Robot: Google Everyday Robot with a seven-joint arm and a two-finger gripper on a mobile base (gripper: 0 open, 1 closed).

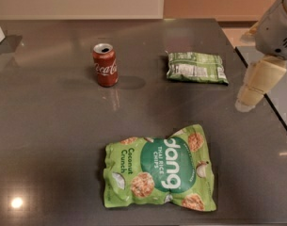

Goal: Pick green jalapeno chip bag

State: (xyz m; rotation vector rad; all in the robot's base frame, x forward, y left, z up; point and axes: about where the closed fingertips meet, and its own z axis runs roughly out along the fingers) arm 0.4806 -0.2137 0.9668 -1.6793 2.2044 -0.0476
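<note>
The gripper [246, 101] is hovering over the right edge of the table [63, 140], wide open, while the green jalapeno chip bag [196, 67] is lying flat at far right, untouched.

The gripper [245, 103] is hovering at the right edge of the table [49, 140]. The green jalapeno chip bag [196, 68] is lying near its left, and the can [105, 65] is standing farther left.

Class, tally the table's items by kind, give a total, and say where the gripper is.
Snack bags: 2 (green jalapeno chip bag, dang rice chips bag)
Soda cans: 1 (Coca-Cola can)
Total: 3
The gripper hangs right of the jalapeno bag, apart from it.
</note>
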